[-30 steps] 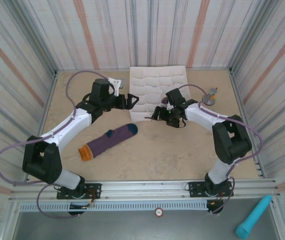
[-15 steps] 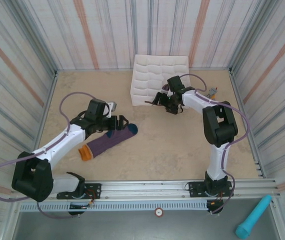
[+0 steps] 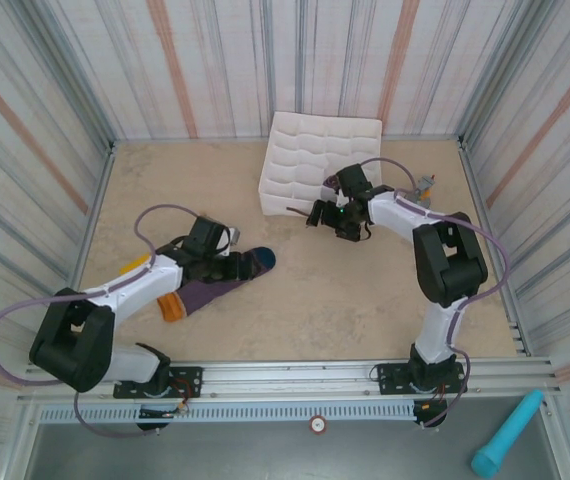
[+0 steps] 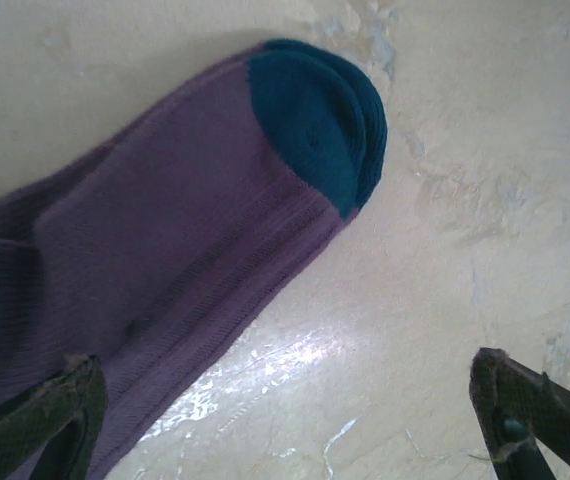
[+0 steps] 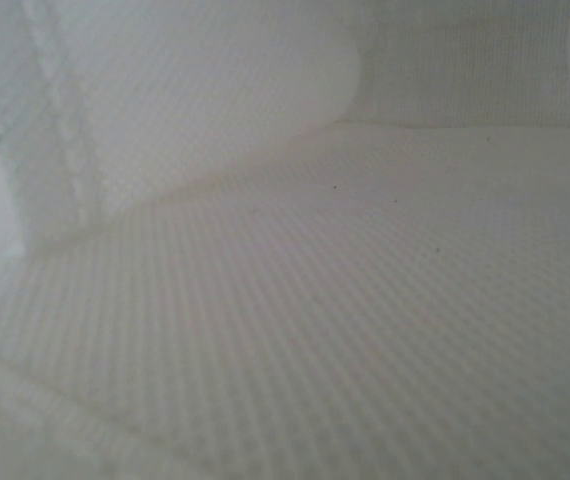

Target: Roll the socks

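The purple sock [image 3: 205, 293] lies on the worktop [image 3: 345, 300] (teal toe pointing away). The left gripper [image 3: 243, 265] hovers over it, jaws apart; the right gripper [image 3: 317, 215], also apart, meets the white box [image 3: 315, 160].

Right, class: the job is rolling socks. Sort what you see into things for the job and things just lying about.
For the job:
sock
left pincer, open at the sock's toe end

Lying about:
white box
teal tube
small grey-orange item
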{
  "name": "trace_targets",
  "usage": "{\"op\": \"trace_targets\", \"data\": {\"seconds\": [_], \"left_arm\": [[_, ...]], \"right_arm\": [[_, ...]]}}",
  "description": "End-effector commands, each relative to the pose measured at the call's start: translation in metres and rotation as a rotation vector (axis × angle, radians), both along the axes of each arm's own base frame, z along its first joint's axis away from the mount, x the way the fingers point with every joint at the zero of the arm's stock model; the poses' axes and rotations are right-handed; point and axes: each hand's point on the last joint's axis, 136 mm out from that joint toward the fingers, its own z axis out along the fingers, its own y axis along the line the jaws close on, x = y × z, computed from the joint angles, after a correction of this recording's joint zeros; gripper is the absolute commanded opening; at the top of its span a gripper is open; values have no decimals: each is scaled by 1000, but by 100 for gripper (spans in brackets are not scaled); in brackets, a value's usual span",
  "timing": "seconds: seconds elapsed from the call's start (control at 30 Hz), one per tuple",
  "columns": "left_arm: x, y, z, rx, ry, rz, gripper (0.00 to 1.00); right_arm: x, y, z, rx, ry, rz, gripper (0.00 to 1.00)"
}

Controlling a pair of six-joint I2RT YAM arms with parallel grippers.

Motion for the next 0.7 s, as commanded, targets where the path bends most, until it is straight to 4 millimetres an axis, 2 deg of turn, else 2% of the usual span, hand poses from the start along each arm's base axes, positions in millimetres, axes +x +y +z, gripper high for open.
{"op": "trace_targets", "data": {"seconds": [0.0, 0.1, 0.27, 0.4, 0.53, 0.67], "left_arm": [[-2, -2, -10, -15, 8, 21, 96], [-3, -3, -17, -24, 5, 19, 96], [-2, -7, -32, -26, 38, 9, 96], [0, -11, -41, -37, 43, 8, 96], [0, -20, -48, -59, 61, -3, 95], [-1, -33, -53, -69, 68, -19, 95]], "right_arm": [[-18, 11, 16, 36, -49, 31, 99], [-35, 9, 18, 31, -77, 40, 99], [-54, -7, 13, -1, -94, 38, 99], [-50, -15, 14, -8, -83, 35, 99], [-41, -13, 29, 57, -97, 38, 99], [-40, -34, 37, -23, -113, -31, 99]]}}
